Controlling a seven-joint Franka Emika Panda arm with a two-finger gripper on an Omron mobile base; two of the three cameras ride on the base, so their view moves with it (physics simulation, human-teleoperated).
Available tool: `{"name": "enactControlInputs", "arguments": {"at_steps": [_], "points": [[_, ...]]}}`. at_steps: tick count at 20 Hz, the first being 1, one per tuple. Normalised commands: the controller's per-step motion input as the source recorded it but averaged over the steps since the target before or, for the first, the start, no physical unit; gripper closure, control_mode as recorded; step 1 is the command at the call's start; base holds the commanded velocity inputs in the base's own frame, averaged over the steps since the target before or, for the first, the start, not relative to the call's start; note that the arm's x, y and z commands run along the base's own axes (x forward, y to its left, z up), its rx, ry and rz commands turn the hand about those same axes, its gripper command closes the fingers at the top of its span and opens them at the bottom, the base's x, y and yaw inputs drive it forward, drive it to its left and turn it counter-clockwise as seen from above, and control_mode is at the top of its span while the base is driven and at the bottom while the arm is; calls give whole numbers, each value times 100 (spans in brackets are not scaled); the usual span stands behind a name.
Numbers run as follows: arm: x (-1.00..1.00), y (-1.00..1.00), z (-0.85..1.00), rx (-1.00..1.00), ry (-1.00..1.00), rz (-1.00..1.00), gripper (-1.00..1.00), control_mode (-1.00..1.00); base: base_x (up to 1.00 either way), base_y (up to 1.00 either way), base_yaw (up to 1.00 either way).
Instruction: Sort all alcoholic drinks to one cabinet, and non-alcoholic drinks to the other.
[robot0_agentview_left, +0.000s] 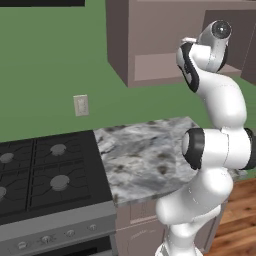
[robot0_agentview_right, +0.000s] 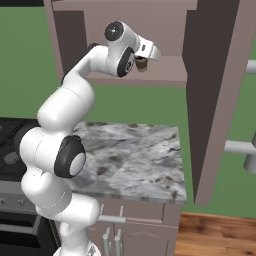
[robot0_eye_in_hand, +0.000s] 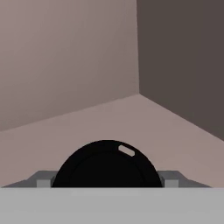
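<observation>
My gripper (robot0_agentview_right: 143, 62) reaches into the open mauve-brown wall cabinet (robot0_agentview_right: 170, 70), just above its plain inner shelf (robot0_agentview_left: 155, 65). It is shut on the non-alcoholic drink, a small tan cup (robot0_agentview_right: 141, 64) with a black top. In the hand view the cup's round black lid (robot0_eye_in_hand: 107, 164) sits between my two grey fingertips (robot0_eye_in_hand: 41, 179), close to the cabinet's back right corner. The alcoholic drinks are out of view.
The cabinet's open door (robot0_agentview_right: 215, 100) stands on the right, with a thick grey bar handle (robot0_agentview_right: 240, 147). Below lies a marble counter (robot0_agentview_left: 145, 160) beside a black stove (robot0_agentview_left: 45, 175). A wall outlet (robot0_agentview_left: 81, 105) is on the green wall. Drawer units (robot0_agentview_right: 135, 220) sit under the counter.
</observation>
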Motion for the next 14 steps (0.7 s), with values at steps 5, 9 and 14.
{"name": "enactControlInputs", "arguments": {"at_steps": [5,9,14], "points": [[5,0,-5,0,3,0,-100,-100,0,0,0],[5,0,-9,0,-5,0,-100,-100,0,0,0],[2,0,-7,-1,-15,0,-100,-100,0,0,0]]}}
